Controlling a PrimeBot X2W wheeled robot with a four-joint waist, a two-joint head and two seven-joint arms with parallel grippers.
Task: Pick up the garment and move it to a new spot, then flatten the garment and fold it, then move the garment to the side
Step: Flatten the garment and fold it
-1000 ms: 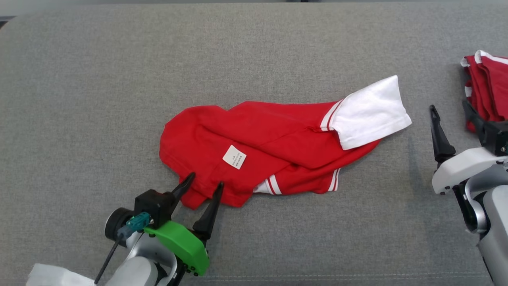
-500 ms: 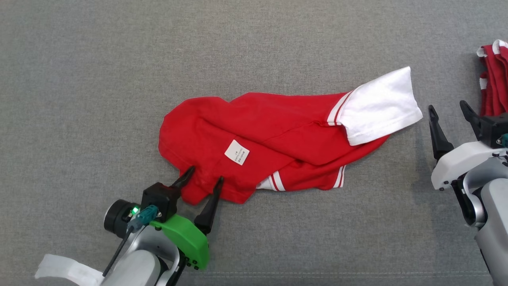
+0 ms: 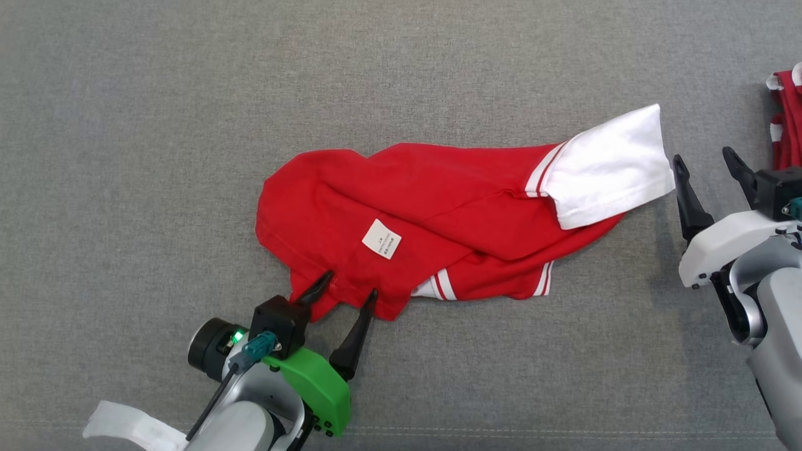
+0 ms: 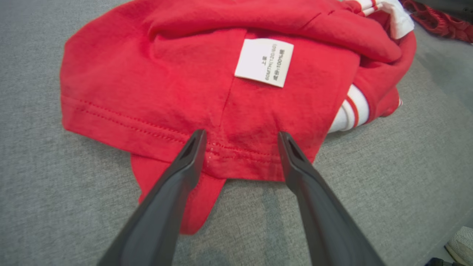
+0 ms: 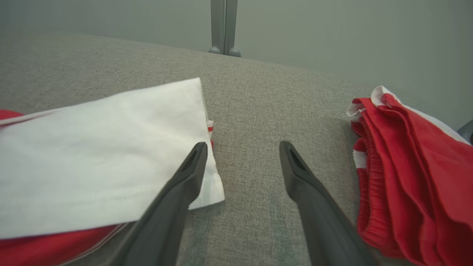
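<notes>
Now the red shirt (image 3: 438, 213) lies long from left to right on the grey cushion (image 3: 125, 125). The left gripper (image 3: 351, 282) is wide open, holding nothing, its tips over the shirt's near hem. The right gripper (image 3: 702, 156), also wide open and empty, sits just beside the white sleeve (image 3: 601, 166).

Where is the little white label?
In the head view, the white label sits on the red garment, left of its middle, just beyond the left gripper.

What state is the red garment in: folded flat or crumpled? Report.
Crumpled: the red garment lies bunched in overlapping layers, care label showing.
</notes>
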